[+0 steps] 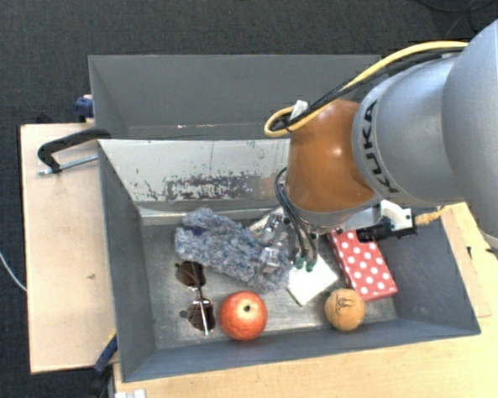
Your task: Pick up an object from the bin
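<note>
Here the gripper is seen at mid-bin — between a blue-grey cloth at left and a white block at right; its opening cannot be told.

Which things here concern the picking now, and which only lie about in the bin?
In play: the hand, low in the bin; the white flat piece and blue-grey cloth beside it.
Lying about: sunglasses, red apple, brown ball, red dotted box.
</note>
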`<state>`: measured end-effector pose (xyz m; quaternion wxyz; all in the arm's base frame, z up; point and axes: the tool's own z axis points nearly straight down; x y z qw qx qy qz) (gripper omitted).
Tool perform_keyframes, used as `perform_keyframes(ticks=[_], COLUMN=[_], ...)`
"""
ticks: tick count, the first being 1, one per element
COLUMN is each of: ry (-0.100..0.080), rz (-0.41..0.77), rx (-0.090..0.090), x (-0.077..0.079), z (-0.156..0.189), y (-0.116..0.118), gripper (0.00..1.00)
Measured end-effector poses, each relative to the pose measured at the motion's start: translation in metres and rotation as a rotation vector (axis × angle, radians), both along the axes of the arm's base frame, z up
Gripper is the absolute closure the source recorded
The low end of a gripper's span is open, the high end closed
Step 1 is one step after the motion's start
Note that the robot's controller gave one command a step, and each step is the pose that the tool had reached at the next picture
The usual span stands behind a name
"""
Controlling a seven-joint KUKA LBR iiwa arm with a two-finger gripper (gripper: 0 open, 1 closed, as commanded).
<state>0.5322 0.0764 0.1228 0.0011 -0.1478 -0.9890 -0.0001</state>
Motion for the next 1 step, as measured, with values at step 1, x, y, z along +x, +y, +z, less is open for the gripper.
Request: perform_keyframes(ticks=[1], ry=[-0.005], rz=[0.000], rx=[0.001], x=[0.0009], z=[0.0195], y=[0.0002], gripper=[1.00])
